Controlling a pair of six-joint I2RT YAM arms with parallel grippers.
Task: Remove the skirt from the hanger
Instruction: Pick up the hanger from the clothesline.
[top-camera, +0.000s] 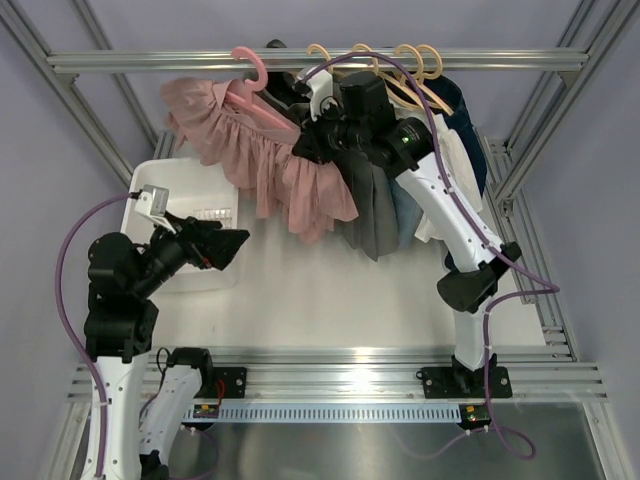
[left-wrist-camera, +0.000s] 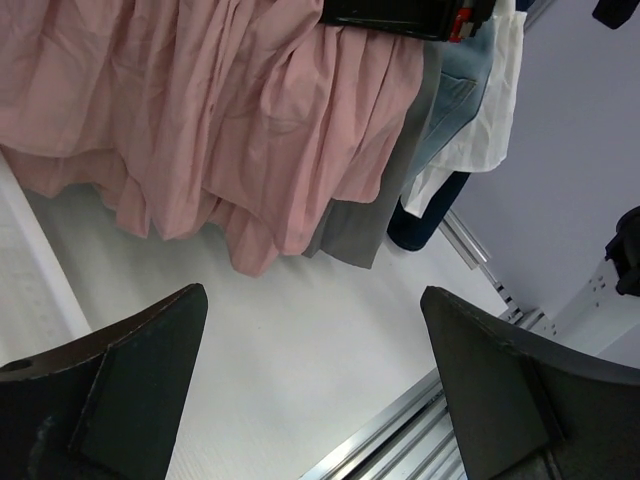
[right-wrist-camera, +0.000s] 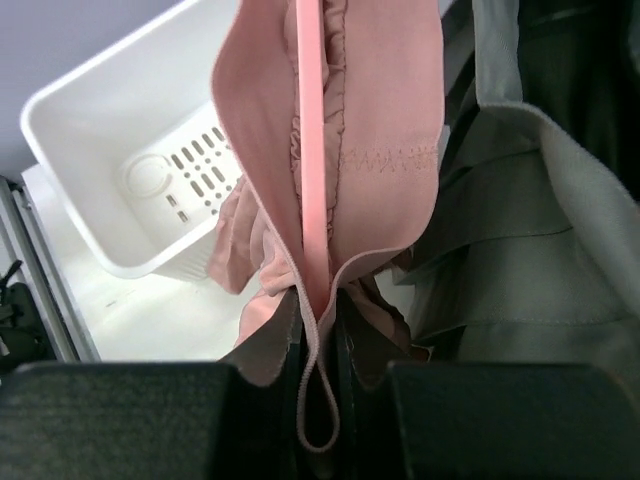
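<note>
Pinches the skirt (right-wrist-camera: 390, 100) at its waistband between the closed fingers of the right gripper (right-wrist-camera: 318, 335), hanger (right-wrist-camera: 312, 100) bar running straight ahead of them, left gripper (left-wrist-camera: 312, 300) spread wide with the hem ahead, well apart.

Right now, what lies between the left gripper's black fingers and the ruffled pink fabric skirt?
Only bare white tabletop separates left gripper from pink skirt; left wrist view shows it.

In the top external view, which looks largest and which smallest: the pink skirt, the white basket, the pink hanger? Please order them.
1. pink skirt
2. white basket, though the left arm hides part of it
3. pink hanger, only partly visible above the skirt
</note>
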